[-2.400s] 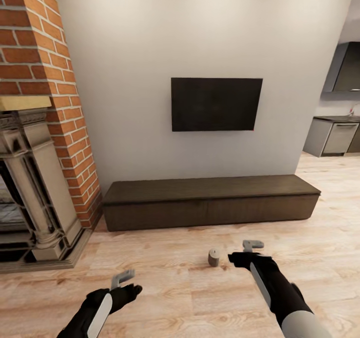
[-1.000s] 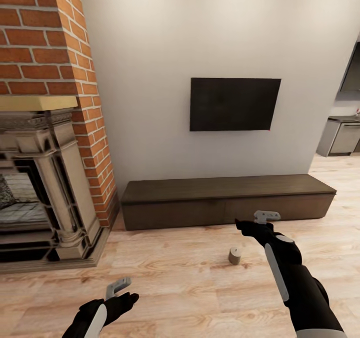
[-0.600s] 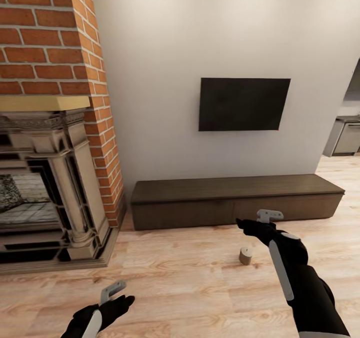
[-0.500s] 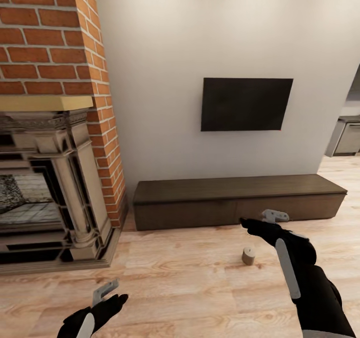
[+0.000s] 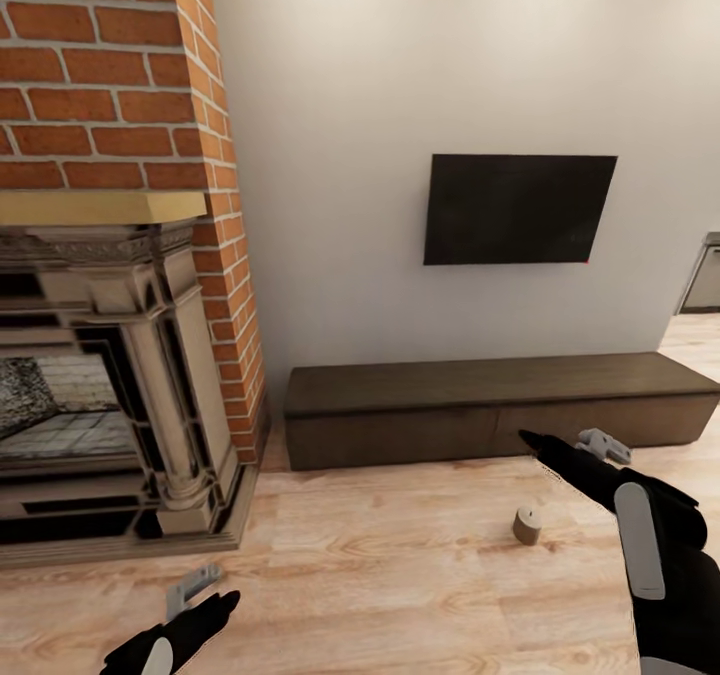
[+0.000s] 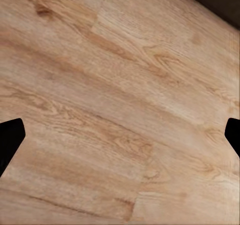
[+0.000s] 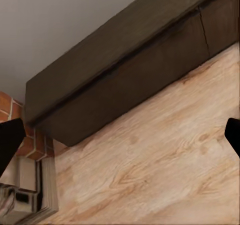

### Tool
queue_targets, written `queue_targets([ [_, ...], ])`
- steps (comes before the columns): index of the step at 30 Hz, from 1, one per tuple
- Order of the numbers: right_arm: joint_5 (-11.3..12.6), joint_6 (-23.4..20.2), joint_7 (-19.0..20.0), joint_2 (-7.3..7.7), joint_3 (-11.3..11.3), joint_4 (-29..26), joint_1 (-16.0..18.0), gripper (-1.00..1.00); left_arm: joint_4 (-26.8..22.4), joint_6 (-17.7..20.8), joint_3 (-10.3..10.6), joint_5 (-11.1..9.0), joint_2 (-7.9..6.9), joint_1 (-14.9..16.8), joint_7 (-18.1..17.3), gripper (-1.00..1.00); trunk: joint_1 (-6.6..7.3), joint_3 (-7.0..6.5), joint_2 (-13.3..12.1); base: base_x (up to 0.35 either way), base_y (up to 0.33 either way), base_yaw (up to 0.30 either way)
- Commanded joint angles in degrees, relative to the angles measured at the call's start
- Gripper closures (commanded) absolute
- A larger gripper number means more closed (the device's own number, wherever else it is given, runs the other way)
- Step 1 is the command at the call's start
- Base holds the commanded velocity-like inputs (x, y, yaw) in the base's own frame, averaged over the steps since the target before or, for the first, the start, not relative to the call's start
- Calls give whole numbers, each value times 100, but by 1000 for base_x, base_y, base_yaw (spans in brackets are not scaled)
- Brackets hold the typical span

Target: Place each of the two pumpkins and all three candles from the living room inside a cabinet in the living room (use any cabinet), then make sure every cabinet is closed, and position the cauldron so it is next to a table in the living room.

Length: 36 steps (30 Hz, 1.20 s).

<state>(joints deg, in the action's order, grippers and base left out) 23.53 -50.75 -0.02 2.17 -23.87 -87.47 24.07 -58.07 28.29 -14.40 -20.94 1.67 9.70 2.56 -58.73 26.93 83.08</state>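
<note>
Brick, red with pale mortar, rises at the far left above the carved stone fireplace, and no brand, label or writing can be read anywhere. Low in the head view the left claw hangs over the bare wood floor; its wrist camera shows both dark fingertips set far apart at the picture's edges, so it is spread wide and holds nothing. Further right the long dark-brown cabinet sits against the white wall with its drawer fronts flush and closed, under the black wall-mounted screen. One grey-olive candle stands upright on the floor in front of the cabinet, apart from it, just below and beside the right claw. That claw points toward the cabinet front, its fingertips likewise wide apart and empty. Compared with half a second ago the whole view has swung left: fireplace, cabinet, screen and candle all sit further right in the picture, the left arm has dropped lower, and the right arm still reaches above the candle without touching it.
</note>
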Motion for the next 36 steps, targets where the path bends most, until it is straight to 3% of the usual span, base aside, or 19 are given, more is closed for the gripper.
queue_targets([
  [1, 111, -6, 1, 0, -94, -5, -2, -100, 0, -2, 0, 2, 2, 0, 0, -100, 0, 0, 0, 276, 197, 0],
  [2, 383, -24, -1, 6, -219, -12, -6, -100, -1, -4, 0, 4, 4, -1, 1, -100, 0, 0, 0, 293, 173, 0],
  [7, 1011, -129, -5, 16, -406, -21, -30, -100, -2, -6, -1, 9, 8, -3, 6, -100, 0, 0, 0, 314, 119, 0],
  [15, 1384, -172, 1, 10, -570, -39, -125, -100, -56, -7, -1, 15, 2, -137, -4, -100, 0, 0, 0, 340, 5, 0],
  [18, 1578, -177, 0, 9, -734, -70, -139, -100, -222, -19, 3, 17, -2, -539, -6, -100, 0, 0, 0, 346, -56, 0],
  [19, 1657, -180, -2, 11, -799, -82, -142, -100, -411, -28, 3, 18, -4, -873, -9, -100, 0, 0, 0, 347, -68, 0],
  [22, 1763, -200, -5, 11, -892, -95, -145, -100, -764, -79, -25, 17, -14, -1455, -11, -100, 0, 0, 0, 347, -71, 0],
  [28, 1858, -238, -5, 4, -1058, -108, -149, -100, -1015, -1062, -66, -45, -4, -2404, -61, -100, 0, 0, 0, 348, -77, 0],
  [32, 1878, -245, -6, -5, -1158, -110, -154, -100, -790, -1734, -70, -69, 40, -2689, -70, -100, 0, 0, 0, 348, -93, 0],
  [34, 1886, -249, -7, -36, -1227, -159, -161, -100, -430, -2269, -74, -87, 78, -2829, -49, -100, 0, 0, 0, 348, -105, 0],
  [36, 1885, -247, -7, -51, -1239, -183, -168, -100, -316, -2390, -76, -127, 85, -2856, -39, -100, 0, 0, 0, 348, -108, 0],
])
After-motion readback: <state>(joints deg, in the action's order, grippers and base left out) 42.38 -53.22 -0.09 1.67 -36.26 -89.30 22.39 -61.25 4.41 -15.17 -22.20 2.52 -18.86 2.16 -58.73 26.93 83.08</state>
